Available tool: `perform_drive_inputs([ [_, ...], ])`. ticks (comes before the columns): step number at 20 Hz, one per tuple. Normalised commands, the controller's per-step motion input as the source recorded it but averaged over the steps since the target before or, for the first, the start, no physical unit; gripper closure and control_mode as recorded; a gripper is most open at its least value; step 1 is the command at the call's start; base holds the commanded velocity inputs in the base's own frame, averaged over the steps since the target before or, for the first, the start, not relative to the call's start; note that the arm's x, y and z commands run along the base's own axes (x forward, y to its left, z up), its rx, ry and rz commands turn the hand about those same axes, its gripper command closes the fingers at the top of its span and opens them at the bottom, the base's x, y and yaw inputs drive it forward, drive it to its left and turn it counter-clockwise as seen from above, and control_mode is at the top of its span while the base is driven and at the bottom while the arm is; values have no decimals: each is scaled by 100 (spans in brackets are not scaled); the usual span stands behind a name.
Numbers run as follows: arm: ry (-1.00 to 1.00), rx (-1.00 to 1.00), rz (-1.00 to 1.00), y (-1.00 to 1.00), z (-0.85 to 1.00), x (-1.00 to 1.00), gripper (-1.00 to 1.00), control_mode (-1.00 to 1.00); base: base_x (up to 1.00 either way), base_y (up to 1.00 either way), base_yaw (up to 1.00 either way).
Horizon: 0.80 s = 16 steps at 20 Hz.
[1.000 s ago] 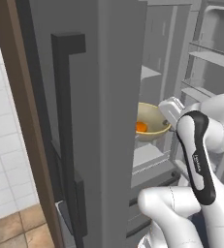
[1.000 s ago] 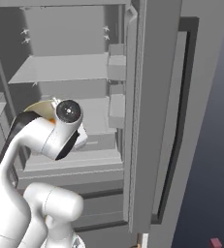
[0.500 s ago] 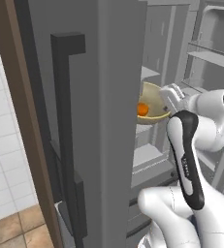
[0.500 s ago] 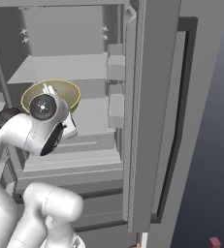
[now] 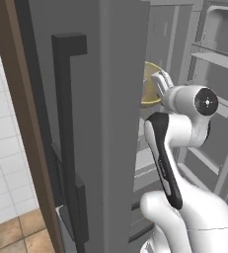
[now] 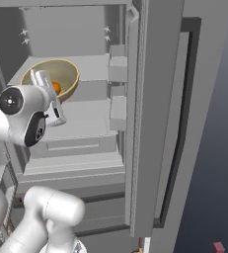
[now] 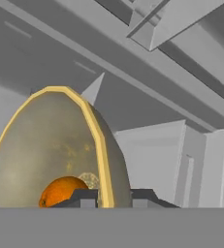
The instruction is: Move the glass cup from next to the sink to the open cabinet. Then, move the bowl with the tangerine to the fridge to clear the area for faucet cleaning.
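My gripper (image 6: 43,80) is shut on the rim of the tan bowl (image 6: 61,74), held tilted inside the open fridge, above a middle shelf (image 6: 86,118). The tangerine (image 6: 57,87) lies in the bowl's low side. In the hand view, the bowl (image 7: 50,145) stands on edge, with the tangerine (image 7: 62,191) at its bottom; my gripper (image 7: 112,199) pinches the yellow rim between both fingertips (image 7: 87,198). From the left base view, the bowl (image 5: 147,86) peeks out behind the fridge door edge, with the gripper (image 5: 160,81) on it. The glass cup and the open cabinet are out of view.
The grey fridge door (image 5: 86,123) with its dark handle stands close on the left. The other door (image 6: 155,123), with door bins (image 6: 117,106), stands on the right. Fridge shelves (image 5: 214,54) sit around the arm. White wall tiles (image 5: 2,148) and a brown floor lie at far left.
The arm has lifted the bowl with the tangerine higher and carried it further into the fridge, tilting it more. The grip on the rim has stayed shut.
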Motion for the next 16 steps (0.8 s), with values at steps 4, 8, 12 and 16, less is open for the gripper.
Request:
perform_drive_inputs([
  [4,-3,4,0,-5,9,16,100,-100,0,0,0],
  [8,0,9,0,-29,1,48,100,-100,0,0,0],
  [12,0,13,0,-3,3,88,100,-100,0,0,0],
  [16,0,9,0,8,22,99,100,-100,0,0,0],
])
